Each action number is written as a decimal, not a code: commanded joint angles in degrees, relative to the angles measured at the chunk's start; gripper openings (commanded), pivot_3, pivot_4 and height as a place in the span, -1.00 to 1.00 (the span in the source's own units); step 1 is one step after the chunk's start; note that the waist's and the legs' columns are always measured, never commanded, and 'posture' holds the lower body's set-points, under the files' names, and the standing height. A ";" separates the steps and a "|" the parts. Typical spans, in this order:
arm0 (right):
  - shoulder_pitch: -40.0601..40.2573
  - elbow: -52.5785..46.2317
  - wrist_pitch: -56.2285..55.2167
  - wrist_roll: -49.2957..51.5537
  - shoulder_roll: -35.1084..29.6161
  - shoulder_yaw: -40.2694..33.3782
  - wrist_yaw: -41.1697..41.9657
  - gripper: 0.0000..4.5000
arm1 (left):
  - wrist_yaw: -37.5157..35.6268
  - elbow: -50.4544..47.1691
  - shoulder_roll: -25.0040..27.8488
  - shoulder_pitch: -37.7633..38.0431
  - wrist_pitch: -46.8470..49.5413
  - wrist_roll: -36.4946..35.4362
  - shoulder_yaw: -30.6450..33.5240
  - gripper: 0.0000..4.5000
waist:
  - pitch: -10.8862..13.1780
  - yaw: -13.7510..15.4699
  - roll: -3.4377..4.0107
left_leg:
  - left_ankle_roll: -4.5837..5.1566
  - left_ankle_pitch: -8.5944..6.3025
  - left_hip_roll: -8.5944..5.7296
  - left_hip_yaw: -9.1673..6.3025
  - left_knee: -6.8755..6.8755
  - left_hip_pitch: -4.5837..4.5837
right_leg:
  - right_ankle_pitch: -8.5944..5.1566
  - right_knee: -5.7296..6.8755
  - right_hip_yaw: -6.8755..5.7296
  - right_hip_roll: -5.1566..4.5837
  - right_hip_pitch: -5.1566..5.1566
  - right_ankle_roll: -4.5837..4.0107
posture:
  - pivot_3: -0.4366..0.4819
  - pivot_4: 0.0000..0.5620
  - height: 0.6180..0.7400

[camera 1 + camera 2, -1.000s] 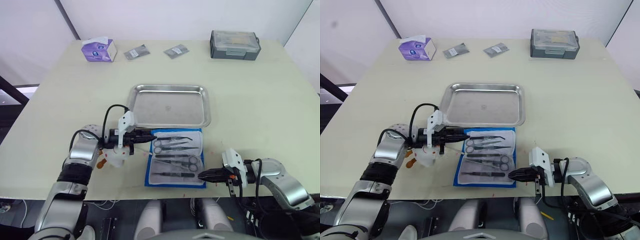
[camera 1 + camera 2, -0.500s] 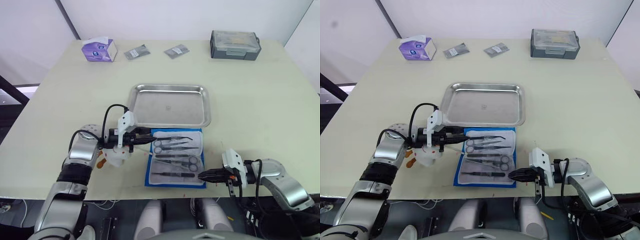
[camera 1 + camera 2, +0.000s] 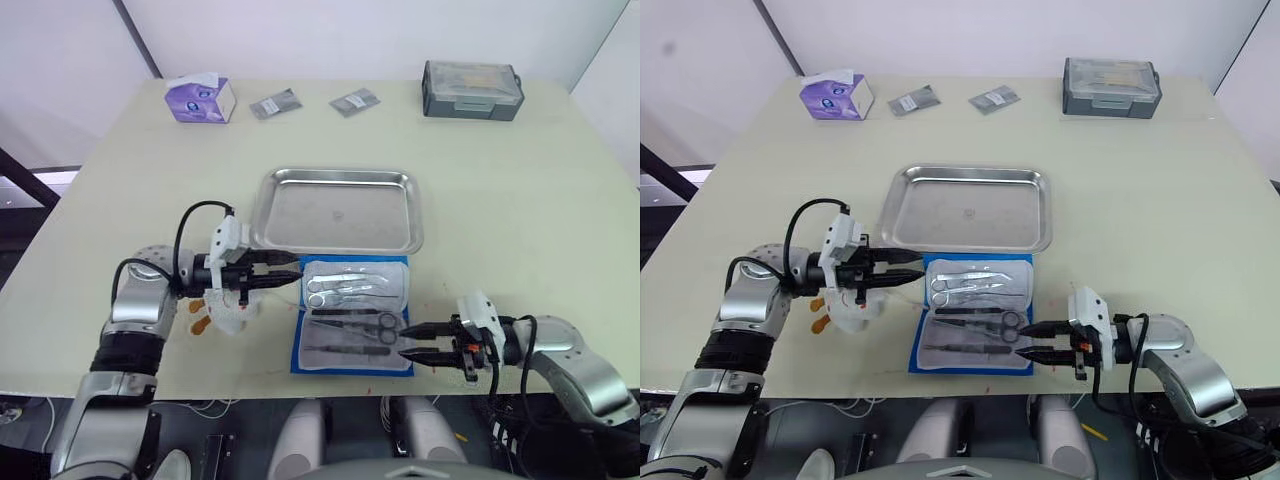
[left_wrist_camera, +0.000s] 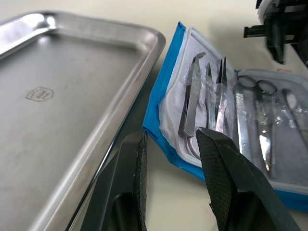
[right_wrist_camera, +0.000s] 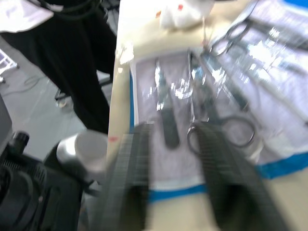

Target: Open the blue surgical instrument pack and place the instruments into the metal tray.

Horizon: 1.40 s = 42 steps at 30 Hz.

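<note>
The blue surgical instrument pack (image 3: 352, 316) lies open just in front of the metal tray (image 3: 338, 176), pale lining up. On the lining rest several silver instruments (image 3: 345, 290): tweezers, forceps and ring-handled scissors (image 4: 262, 118). My left gripper (image 3: 292, 268) is open and holds nothing. It hovers at the pack's left edge, close to the tray's near left corner (image 4: 144, 36). At the pack's near right corner, my right gripper (image 3: 408, 341) is open too, pointing at the scissors' ring handles (image 5: 221, 131). The tray holds nothing.
Along the table's far edge stand a purple tissue box (image 3: 198, 100), two small grey foil packets (image 3: 274, 104) (image 3: 352, 101) and a grey lidded box (image 3: 471, 90). The table's front edge runs just below the pack and my right gripper.
My right gripper has gone from shut to open beside the pack's near right corner. The left gripper has drawn back a little to the left, off the pack's edge.
</note>
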 commanded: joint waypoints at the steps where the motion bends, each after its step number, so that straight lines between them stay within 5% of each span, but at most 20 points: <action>1: 0.07 -3.70 0.17 1.61 0.49 -3.20 -2.87 0.44 | -1.48 -2.87 2.74 0.24 -3.33 -0.71 2.67 -0.23 | 0.00 -0.01 0.01 | 0.00 0.00 0.00 0.00 0.00 0.00 | 0.00 0.00 0.00 0.00 -0.01 0.00 | -0.05 -0.47 0.91; 4: -0.37 -4.13 -0.92 0.41 1.29 -3.92 -5.44 0.98 | -2.90 -4.42 3.83 0.17 -3.20 -2.36 3.54 -0.23 | 0.00 0.02 0.01 | 0.00 0.00 0.00 0.01 0.00 0.00 | 0.00 0.00 0.00 0.00 -0.01 0.00 | -0.05 -0.47 0.91; 10: -2.16 -2.85 -4.71 -4.69 3.57 -3.15 -9.86 0.98 | -6.84 -6.40 6.24 -0.18 -3.01 -3.79 3.67 -0.23 | 0.02 -0.09 0.03 | 0.00 0.00 0.01 0.03 -0.01 0.00 | 0.00 0.01 0.02 0.03 -0.03 0.00 | -0.05 -0.47 0.91; 13: -4.20 -0.71 -9.26 -8.35 3.69 -1.01 -8.35 1.00 | -8.15 -10.70 7.60 -0.99 1.63 -7.80 2.88 0.12 | 0.03 -0.05 0.02 | 0.00 0.00 0.00 0.03 -0.01 -0.02 | 0.00 0.00 0.01 0.02 -0.03 0.00 | -0.05 -0.47 0.91; 16: -6.09 2.41 -13.25 -12.72 3.38 1.24 -7.73 1.00 | -8.78 -13.18 11.04 1.09 0.20 -10.44 -0.09 0.76 | 0.05 -0.13 -0.01 | 0.00 0.00 0.01 0.04 -0.02 -0.02 | 0.00 -0.01 0.02 0.02 -0.03 0.00 | -0.05 -0.47 0.91; 18: -7.04 3.64 -12.78 -12.29 3.89 1.41 -7.66 1.00 | -8.78 -13.01 11.82 1.27 -0.75 -11.20 -1.09 0.99 | 0.05 -0.10 0.01 | 0.00 0.00 0.02 0.04 -0.02 -0.01 | 0.00 0.00 0.02 0.02 -0.04 0.00 | -0.05 -0.47 0.91; 42: -11.33 13.91 -17.06 -13.48 3.16 2.21 -0.71 1.00 | -8.78 -15.39 10.20 2.48 -1.88 -13.42 -2.77 0.99 | 0.07 -0.07 0.01 | 0.00 0.00 0.01 0.07 -0.01 -0.01 | 0.00 -0.01 0.03 0.03 -0.04 0.00 | -0.05 -0.47 0.91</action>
